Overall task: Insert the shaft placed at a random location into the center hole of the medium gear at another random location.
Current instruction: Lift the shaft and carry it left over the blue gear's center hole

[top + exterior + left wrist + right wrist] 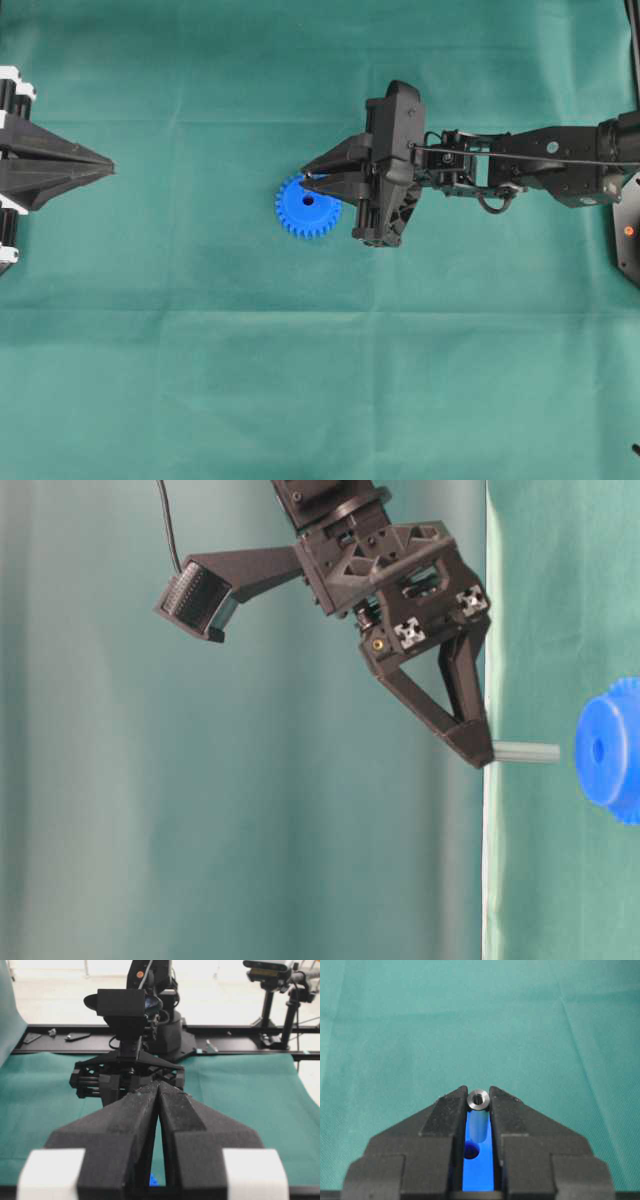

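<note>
The step in hand looks like the approach for insertion. The right arm's black two-fingered gripper carries the short silvery-grey metal shaft above the bright blue plastic toothed gear, which lies flat on the green cloth-covered table near the middle of the overhead view.

In the right wrist view the gear's small dark center hole sits at about 6 o'clock from the shaft's open tip, so the pin is not yet lined up. The table-level view shows the shaft clear of the gear face. The next move probably calls for a small shift to centre pin over hole, then a straight push in.

The right jaws stand narrowly apart, clamped on the shaft. The left arm's black gripper rests at the overhead view's 9 o'clock edge, jaws pressed together, holding nothing.
</note>
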Robot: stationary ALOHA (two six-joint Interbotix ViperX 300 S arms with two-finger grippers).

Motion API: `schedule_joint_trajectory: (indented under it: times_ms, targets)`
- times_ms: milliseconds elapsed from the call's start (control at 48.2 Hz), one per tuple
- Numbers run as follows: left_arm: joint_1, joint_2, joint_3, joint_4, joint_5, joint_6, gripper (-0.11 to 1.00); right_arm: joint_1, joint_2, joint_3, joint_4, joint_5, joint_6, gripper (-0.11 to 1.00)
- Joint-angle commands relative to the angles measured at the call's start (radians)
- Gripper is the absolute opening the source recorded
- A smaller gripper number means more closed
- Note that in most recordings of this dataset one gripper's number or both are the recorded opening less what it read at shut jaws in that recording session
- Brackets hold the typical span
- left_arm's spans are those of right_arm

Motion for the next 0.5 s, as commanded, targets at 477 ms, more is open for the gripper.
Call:
schedule_joint_trajectory:
  times_ms: [477]
  targets:
    - [0.000,0.009,-0.021,0.003,-0.005,-0.002,0.00,0.008,0.028,-0.025,0.008,-0.002,0.000,0.14]
